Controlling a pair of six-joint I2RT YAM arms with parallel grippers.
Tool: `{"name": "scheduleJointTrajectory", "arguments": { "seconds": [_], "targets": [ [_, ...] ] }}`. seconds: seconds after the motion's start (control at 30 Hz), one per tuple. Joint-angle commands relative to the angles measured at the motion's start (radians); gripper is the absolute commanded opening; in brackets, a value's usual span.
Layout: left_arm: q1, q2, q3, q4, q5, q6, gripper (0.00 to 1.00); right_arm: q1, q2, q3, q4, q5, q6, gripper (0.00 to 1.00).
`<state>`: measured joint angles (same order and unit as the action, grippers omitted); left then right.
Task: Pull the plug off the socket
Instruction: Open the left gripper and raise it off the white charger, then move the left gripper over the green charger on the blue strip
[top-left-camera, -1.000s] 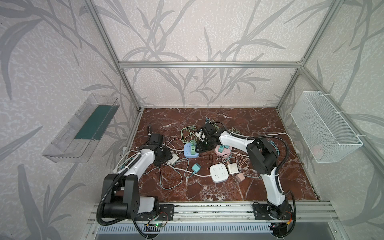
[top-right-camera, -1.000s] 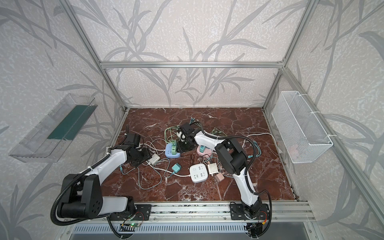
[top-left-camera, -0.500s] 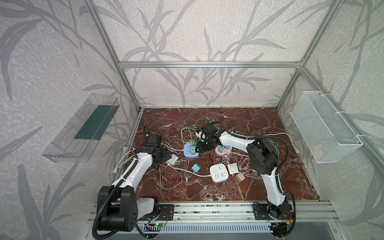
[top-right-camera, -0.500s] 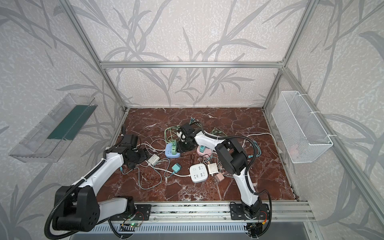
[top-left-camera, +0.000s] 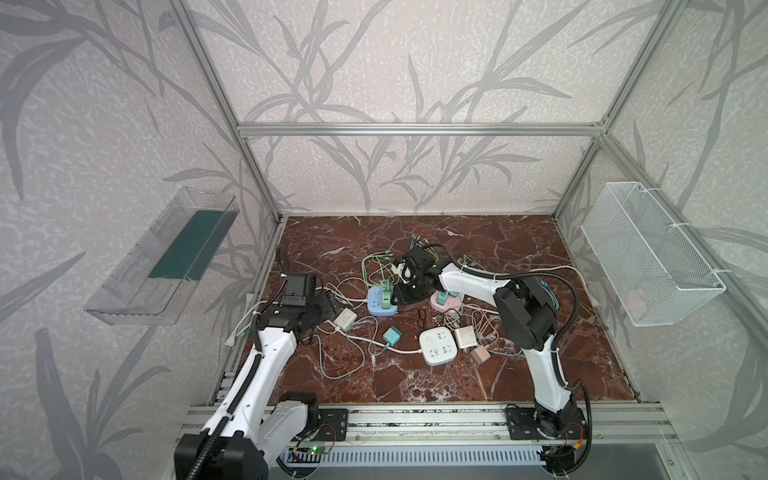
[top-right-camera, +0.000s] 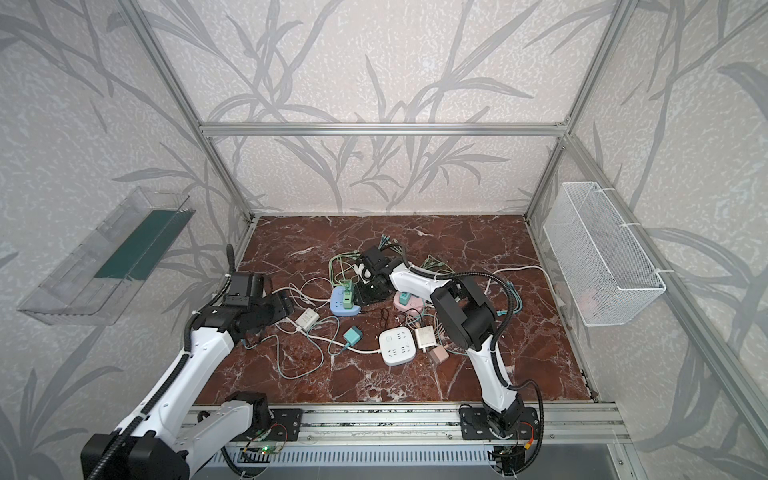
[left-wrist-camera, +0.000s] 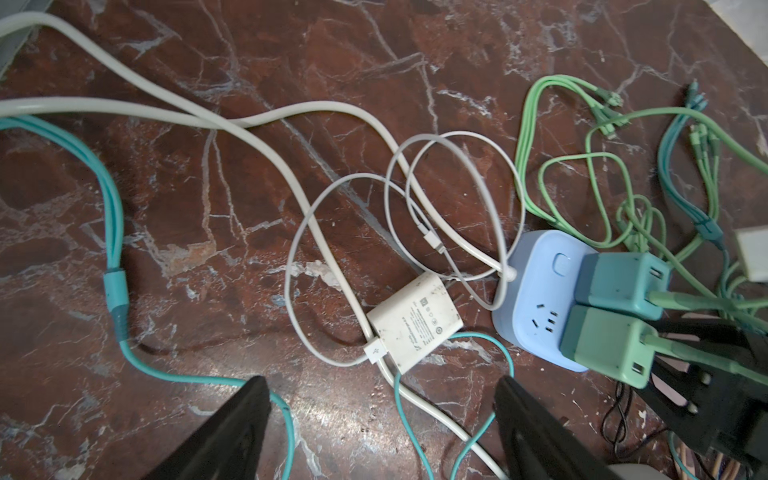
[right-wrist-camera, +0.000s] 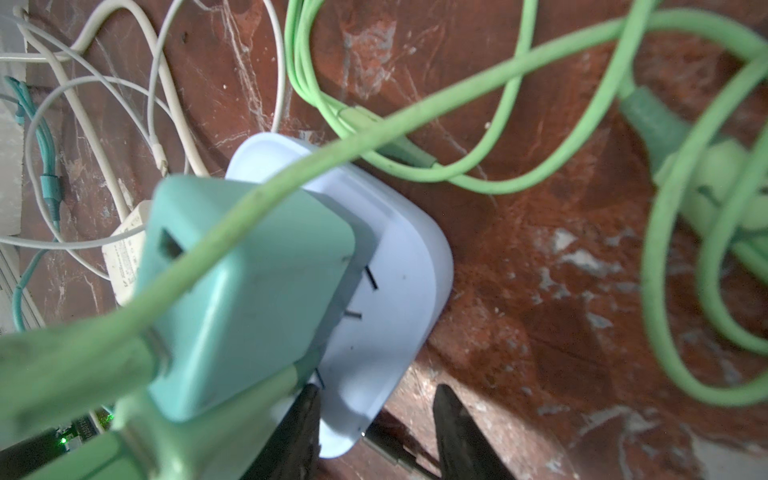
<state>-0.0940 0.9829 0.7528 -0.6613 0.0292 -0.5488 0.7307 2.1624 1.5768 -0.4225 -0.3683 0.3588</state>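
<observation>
1. Left gripper (left-wrist-camera: 380, 419), lower middle of its wrist view: jaws spread wide, holding nothing. White charger (left-wrist-camera: 414, 322) lies loose on the marble just ahead, in looped cords; risk of snagging them.
2. Blue socket (left-wrist-camera: 540, 291), right of centre: teal plug (left-wrist-camera: 619, 282) and green plug (left-wrist-camera: 602, 347) both seated. Socket unanchored; it may lift with a plug.
3. Right gripper (right-wrist-camera: 376, 432), bottom of its wrist view: narrow gap, straddling the socket's edge; grip uncertain. Green cable (right-wrist-camera: 374, 124) crosses, may tangle.

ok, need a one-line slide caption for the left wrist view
Open left gripper hovers over a white charger and tangled cables, beside a blue socket block holding two green plugs.
</observation>
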Motion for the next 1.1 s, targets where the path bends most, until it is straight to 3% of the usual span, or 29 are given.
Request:
{"name": "scheduleJointTrajectory", "arguments": {
  "seconds": [0.0, 0.3, 0.53, 0.8, 1.07],
  "targets": [
    [-0.077, -0.006, 0.037, 0.005, -0.042, 0.028, 0.85, 0.01, 0.002, -0.038, -0.042, 0.011, -0.003, 0.45],
    [-0.336, 0.081, 0.082, 0.092, -0.154, 0.002, 0.85, 0.001, -0.022, -0.065, -0.013, 0.009, 0.012, 0.41],
    [-0.459, 0.179, 0.099, 0.187, -0.152, -0.012, 0.82, -0.006, -0.024, -0.073, -0.002, 0.003, 0.022, 0.4],
    [-0.53, 0.324, 0.145, 0.251, -0.127, -0.012, 0.76, -0.008, -0.032, -0.081, 0.005, -0.001, 0.022, 0.4],
    [-0.533, 0.427, 0.185, 0.255, -0.154, -0.029, 0.65, -0.015, -0.041, -0.089, 0.007, -0.006, 0.022, 0.4]
  ]
}}
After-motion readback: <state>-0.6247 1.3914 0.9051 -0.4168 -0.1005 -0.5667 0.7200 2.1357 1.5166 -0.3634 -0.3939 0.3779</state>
